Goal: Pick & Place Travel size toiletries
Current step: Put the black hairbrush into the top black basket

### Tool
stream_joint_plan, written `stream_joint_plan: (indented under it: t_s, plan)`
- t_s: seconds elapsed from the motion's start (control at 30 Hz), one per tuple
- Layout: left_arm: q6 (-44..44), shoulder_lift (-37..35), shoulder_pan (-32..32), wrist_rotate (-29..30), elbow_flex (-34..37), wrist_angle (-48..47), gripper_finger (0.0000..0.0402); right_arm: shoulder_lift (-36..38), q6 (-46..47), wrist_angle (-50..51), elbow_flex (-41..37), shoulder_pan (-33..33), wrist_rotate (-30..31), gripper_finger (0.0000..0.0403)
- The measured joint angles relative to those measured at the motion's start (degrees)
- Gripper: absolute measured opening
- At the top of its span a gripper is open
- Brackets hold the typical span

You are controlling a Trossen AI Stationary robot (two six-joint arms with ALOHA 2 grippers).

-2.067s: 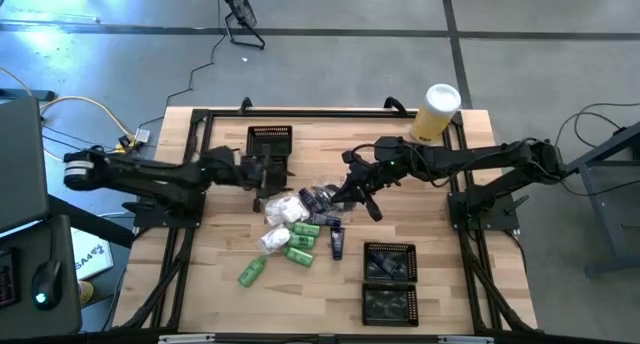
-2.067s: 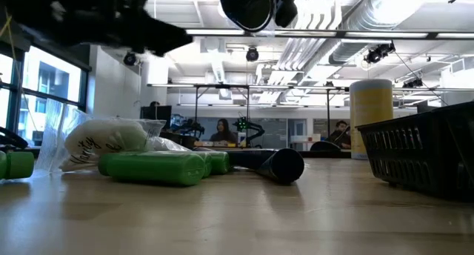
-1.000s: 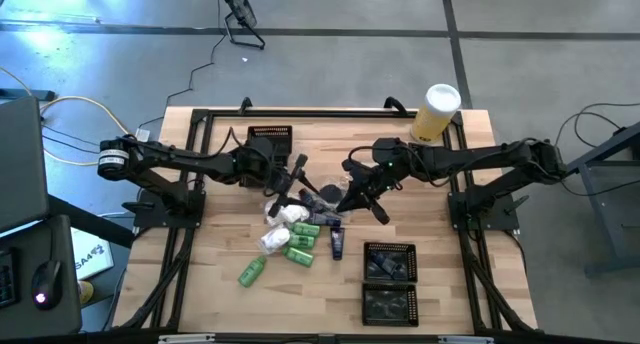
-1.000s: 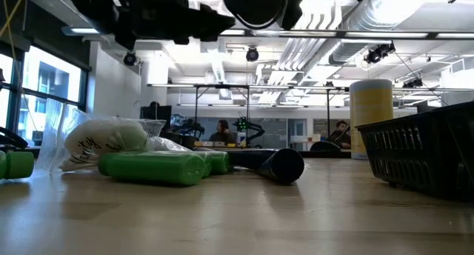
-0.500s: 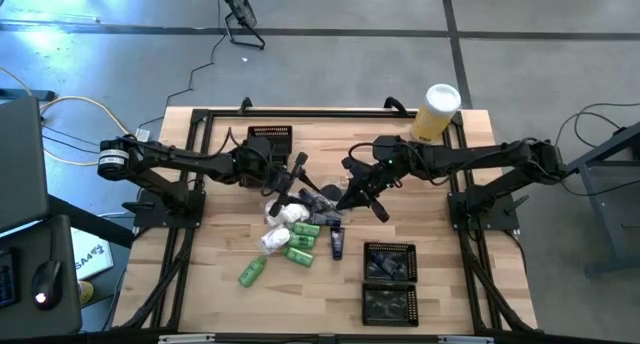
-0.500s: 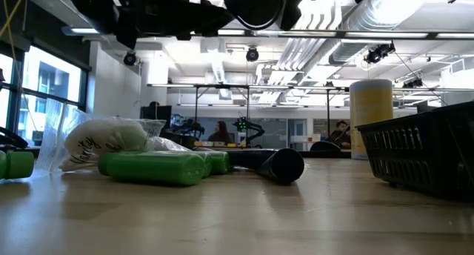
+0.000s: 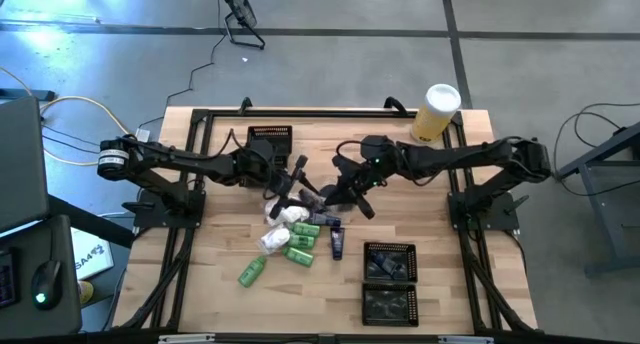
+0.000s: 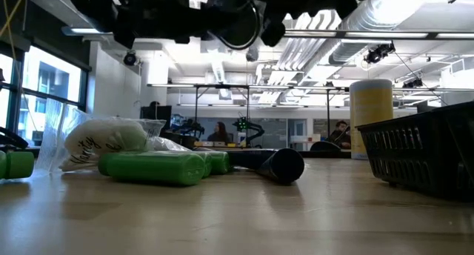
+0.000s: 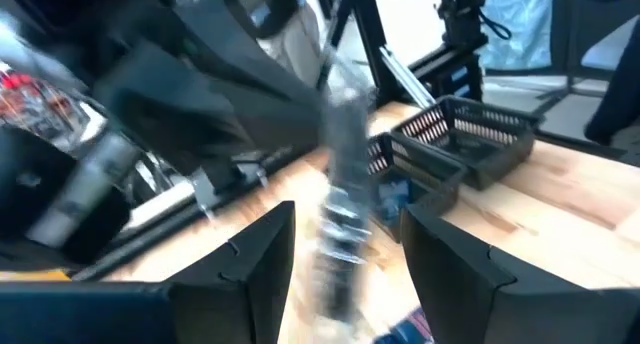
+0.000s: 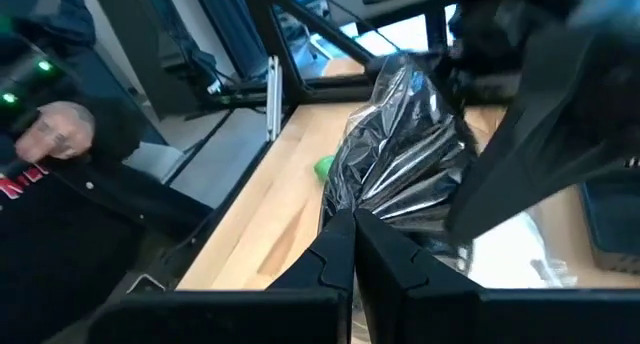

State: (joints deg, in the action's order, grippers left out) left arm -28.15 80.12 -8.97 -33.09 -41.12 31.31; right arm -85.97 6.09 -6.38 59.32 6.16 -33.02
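The right pincer (image 10: 352,246) grips a crinkly clear packet (image 10: 405,149) beside the spread left pincer (image 9: 345,234), while green bottles (image 7: 300,242) below wait unsorted.

Left gripper (image 7: 297,181) open, right gripper (image 7: 340,196) pinched closed, facing.

grey concrete floor (image 7: 540,74), ceiling ducts (image 8: 392,18)
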Motion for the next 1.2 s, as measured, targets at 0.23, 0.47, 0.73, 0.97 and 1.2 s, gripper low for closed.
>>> stream_joint_plan:
  t_s: [0.23, 0.47, 0.73, 0.97, 1.2]
  plan:
    - [-0.1, 0.0, 0.0, 0.2, 0.0, 0.5, 0.0177, 0.0, 0.3, -0.4, 0.0, 0.8, -0.4, 0.0002]
    - [-0.1, 0.0, 0.0, 1.5, 0.0, 0.3, 0.0177, 0.0, 0.2, -0.3, 0.0, 0.8, -0.4, 0.0002]
    - [0.1, 0.0, 0.0, 2.2, 0.0, 0.3, 0.0152, 0.0, 0.2, -0.1, 0.0, 0.8, -0.3, 0.0002]
    - [0.1, 0.0, 0.0, 2.2, 0.0, 0.3, 0.0098, 0.0, 0.2, -0.2, 0.0, 0.8, -0.3, 0.0002]
    - [0.1, 0.0, 0.0, 2.2, 0.0, 0.3, 0.0072, 0.0, 0.2, -0.2, 0.0, 0.8, -0.1, 0.0002]
